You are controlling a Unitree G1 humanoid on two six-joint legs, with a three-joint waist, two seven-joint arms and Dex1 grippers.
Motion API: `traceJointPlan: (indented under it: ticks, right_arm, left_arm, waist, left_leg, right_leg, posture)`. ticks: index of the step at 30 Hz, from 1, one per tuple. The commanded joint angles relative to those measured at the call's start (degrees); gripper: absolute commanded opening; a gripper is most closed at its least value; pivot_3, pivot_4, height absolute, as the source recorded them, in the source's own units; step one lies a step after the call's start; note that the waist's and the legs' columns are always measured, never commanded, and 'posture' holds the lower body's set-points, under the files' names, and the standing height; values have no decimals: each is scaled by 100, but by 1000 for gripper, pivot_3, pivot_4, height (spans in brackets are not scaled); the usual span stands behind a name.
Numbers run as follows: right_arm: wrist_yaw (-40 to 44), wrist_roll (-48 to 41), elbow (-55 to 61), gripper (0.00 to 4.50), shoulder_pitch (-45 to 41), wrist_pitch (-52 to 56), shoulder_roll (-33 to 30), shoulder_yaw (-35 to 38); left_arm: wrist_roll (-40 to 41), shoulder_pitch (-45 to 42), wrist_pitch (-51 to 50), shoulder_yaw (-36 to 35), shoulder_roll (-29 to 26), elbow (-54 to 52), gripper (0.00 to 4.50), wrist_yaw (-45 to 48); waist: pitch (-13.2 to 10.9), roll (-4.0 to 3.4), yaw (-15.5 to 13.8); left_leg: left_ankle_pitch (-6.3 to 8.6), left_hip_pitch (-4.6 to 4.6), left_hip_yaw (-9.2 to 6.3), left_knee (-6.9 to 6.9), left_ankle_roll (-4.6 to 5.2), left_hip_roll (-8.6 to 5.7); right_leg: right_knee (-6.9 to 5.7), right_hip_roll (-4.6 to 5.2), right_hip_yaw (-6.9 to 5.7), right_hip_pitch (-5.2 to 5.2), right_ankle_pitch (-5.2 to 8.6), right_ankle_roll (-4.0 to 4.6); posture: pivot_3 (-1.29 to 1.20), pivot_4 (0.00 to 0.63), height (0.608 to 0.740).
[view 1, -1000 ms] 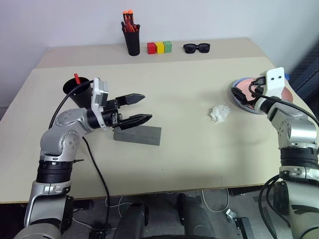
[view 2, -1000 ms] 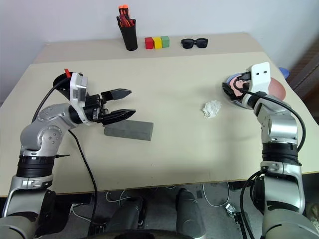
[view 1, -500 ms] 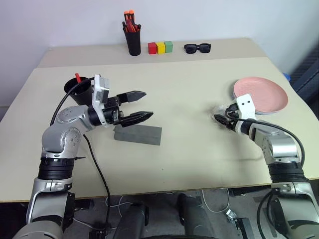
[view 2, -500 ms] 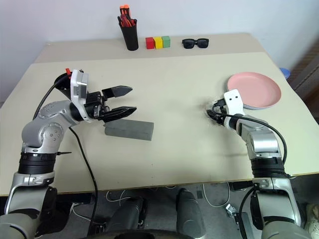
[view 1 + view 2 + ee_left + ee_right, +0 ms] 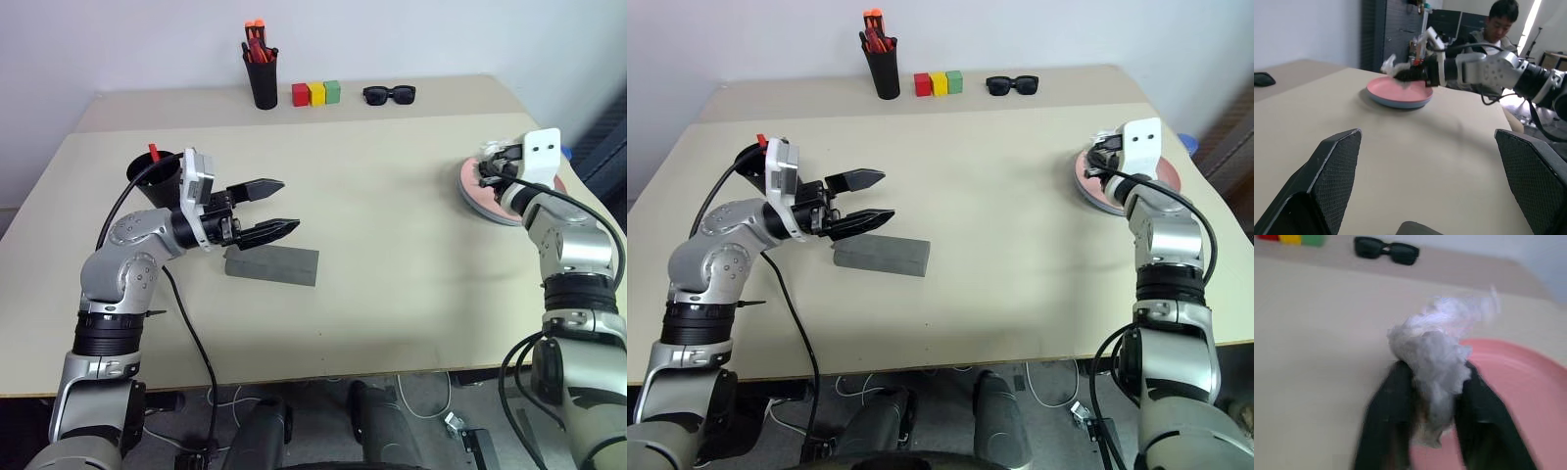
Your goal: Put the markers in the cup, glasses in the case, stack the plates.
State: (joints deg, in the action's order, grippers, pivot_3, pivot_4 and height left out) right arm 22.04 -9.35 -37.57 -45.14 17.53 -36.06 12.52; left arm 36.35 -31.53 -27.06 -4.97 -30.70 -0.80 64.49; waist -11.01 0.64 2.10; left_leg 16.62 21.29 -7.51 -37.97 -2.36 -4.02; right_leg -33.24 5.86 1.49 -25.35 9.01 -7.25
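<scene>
One table [image 5: 392, 294], beige. Two plates [image 5: 1399, 95] are stacked near its right edge: the pink one is seen on top, with the light blue rim of the other just visible beneath it in the left wrist view. The right gripper [image 5: 1432, 396] is held over the left rim of the pink plate, its fingers [image 5: 1396, 401] clenched on one crumpled white tissue [image 5: 1437, 350] (its tufts stick out above the fingertips).

One grey case [image 5: 271, 264] is lying closed on the left half of the table. The left gripper [image 5: 276, 208] is poised just above the case's left end, pointing toward the table's middle, jaws spread wide and nothing held between them.

One wide black cup [image 5: 152, 178] is standing behind the left arm; one red-capped marker [image 5: 153, 154] is seen sticking out of it. A second marker cannot be made out.

Along the far edge: one narrow black pot [image 5: 261, 83] of orange-red pens, three small blocks [image 5: 314, 93] (red, yellow, green, touching in a row), one pair of black sunglasses [image 5: 389, 94].

One person [image 5: 1498, 24] is seen seated beyond the table in the left wrist view.
</scene>
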Motion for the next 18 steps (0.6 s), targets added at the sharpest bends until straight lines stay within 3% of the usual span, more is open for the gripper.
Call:
traceJointPlan:
  ticks: [1,4,9,13,18]
  right_arm:
    - [-269,198,-782,3006,-347,-479,-122,65]
    - [-403,359,-1004,4434,-527,-876,-109,-28]
    - [-547,221,-532,4434,-615,-1485,11,112]
    - [1008,-690,1113,4434,68,-1209,354,-83]
    - [2521,-1729,3006,4434,1158,-339,268,-382]
  left_arm:
    - [31,2,60,-52,-45,-281,4500,-51]
    - [53,33,41,-72,-57,-344,4500,-94]
    - [96,121,28,-150,-93,-371,4500,-121]
    - [132,303,61,-238,-141,-462,4500,-138]
    - [223,735,130,-478,-262,-736,4500,-187]
  waist:
    - [0,0,19]
    - [-2,-3,36]
    - [-3,-6,56]
    - [-3,-5,49]
    - [-3,-5,-12]
  left_leg:
    - [0,0,0,0,0,0]
    - [0,0,0,0,0,0]
    - [0,-1,2,2,0,1]
    - [0,-2,1,4,0,3]
    - [1,3,-8,0,1,-1]
  right_leg:
    - [-1,0,0,0,0,0]
    - [-1,0,0,-1,0,0]
    - [-2,0,1,-4,0,0]
    - [-2,-1,1,-4,0,0]
    - [-4,0,0,-2,-1,-1]
  posture:
    - [0,150,740]
    - [0,150,740]
    - [0,150,740]
    - [0,150,740]
    - [0,150,740]
